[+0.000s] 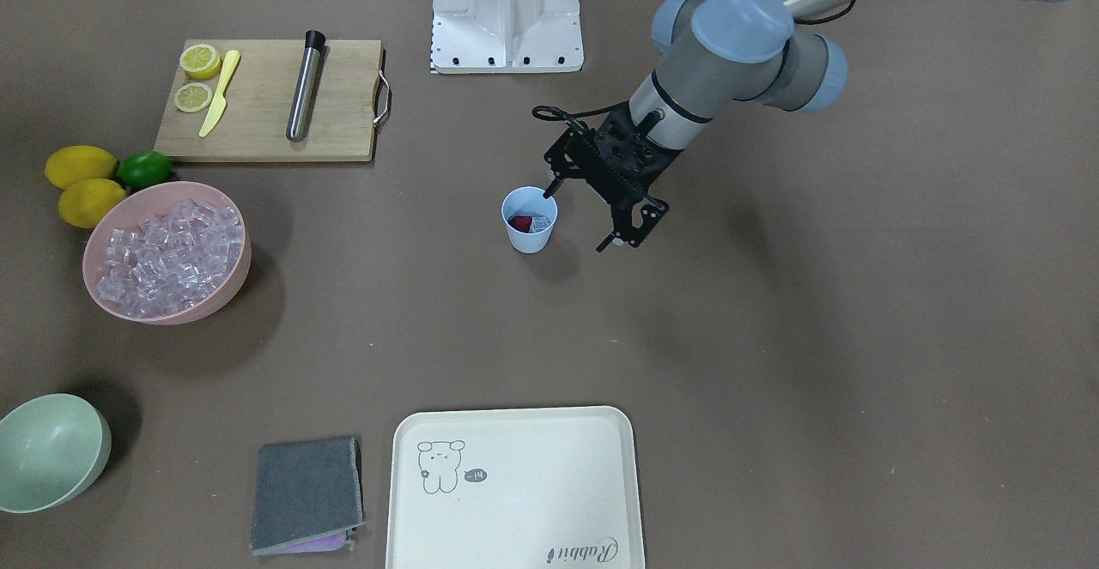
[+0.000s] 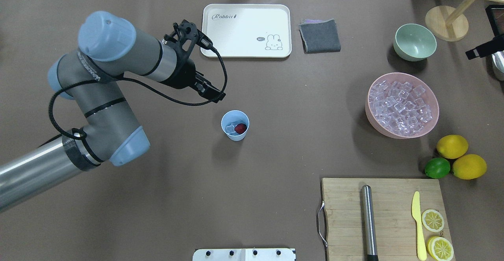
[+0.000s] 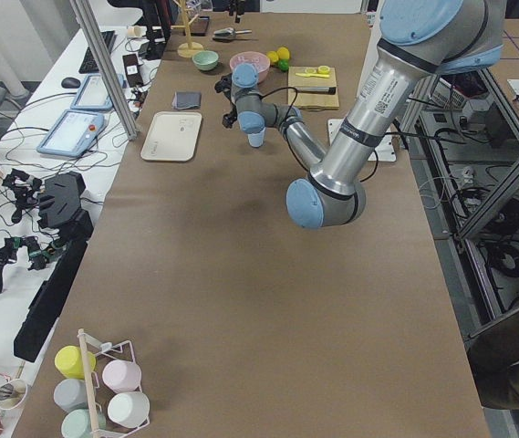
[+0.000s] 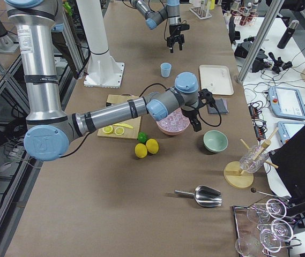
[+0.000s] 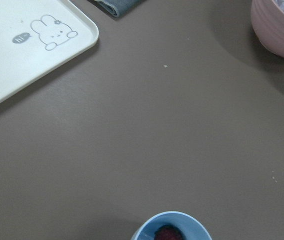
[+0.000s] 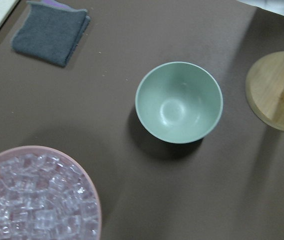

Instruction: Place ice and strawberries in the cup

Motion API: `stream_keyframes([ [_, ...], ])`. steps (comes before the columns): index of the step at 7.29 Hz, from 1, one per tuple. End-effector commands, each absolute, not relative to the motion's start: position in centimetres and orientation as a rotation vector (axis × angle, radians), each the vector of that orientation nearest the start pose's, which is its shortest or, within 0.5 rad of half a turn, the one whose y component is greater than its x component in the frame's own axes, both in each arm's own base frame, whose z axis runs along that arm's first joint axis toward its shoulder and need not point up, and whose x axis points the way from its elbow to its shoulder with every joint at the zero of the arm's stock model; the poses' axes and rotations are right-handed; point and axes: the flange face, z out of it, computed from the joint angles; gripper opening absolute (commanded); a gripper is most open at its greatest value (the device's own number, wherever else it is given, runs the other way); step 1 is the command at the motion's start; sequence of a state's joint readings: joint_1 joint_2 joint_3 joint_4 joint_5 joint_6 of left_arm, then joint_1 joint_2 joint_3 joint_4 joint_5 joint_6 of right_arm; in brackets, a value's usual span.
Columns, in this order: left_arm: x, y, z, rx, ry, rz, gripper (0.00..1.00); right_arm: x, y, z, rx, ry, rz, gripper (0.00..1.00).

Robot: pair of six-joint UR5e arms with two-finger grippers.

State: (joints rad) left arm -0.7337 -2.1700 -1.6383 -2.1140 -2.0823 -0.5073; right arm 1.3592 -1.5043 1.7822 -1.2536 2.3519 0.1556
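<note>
The light-blue cup (image 1: 530,234) stands upright near the middle of the table. Inside it lie a red strawberry (image 1: 519,224) and a little ice (image 1: 540,223); the overhead view also shows the strawberry (image 2: 240,128) in the cup (image 2: 229,120). My left gripper (image 1: 577,219) hangs open and empty just beside the cup, one fingertip over its rim. More ice (image 1: 167,251) fills the pink bowl (image 1: 230,287). My right gripper (image 4: 195,122) hovers between the pink bowl and the green bowl; it is open.
A pale green bowl (image 1: 51,449), a grey cloth (image 1: 305,492) and a cream tray (image 1: 515,487) sit along the far edge. A cutting board (image 1: 266,101) carries lemon slices, a yellow knife and a metal muddler. Two lemons (image 1: 81,183) and a lime (image 1: 144,169) lie beside it.
</note>
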Motion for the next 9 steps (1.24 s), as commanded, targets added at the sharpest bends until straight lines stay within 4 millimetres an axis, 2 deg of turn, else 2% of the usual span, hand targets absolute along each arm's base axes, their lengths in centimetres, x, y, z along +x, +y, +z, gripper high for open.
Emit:
stream_keyframes([
  [1,38.1,-54.9,22.7,0.653,1.037,0.616,0.97,0.5,-52.2,51.9,0.357,-0.812,-0.198,1.0],
  [3,33.1,-58.2,23.6,0.623,0.986,0.633,0.97,4.7,-51.6,53.1,0.268,-0.78,-0.136,1.0],
  [4,30.9,-59.3,24.0,0.59,0.971,0.599,0.97,5.7,-51.2,53.7,0.216,-0.758,-0.106,1.0],
  [5,27.9,-60.8,24.6,0.554,0.959,0.551,0.97,5.7,-51.1,54.1,0.174,-0.703,-0.091,1.0],
  [6,24.1,-62.1,26.0,0.52,0.948,0.525,0.97,5.1,-51.7,54.0,0.14,-0.647,-0.097,1.0],
  [9,13.9,-65.6,29.8,0.435,0.809,0.493,0.97,5.0,-52.0,53.6,0.147,-0.648,-0.098,1.0],
])
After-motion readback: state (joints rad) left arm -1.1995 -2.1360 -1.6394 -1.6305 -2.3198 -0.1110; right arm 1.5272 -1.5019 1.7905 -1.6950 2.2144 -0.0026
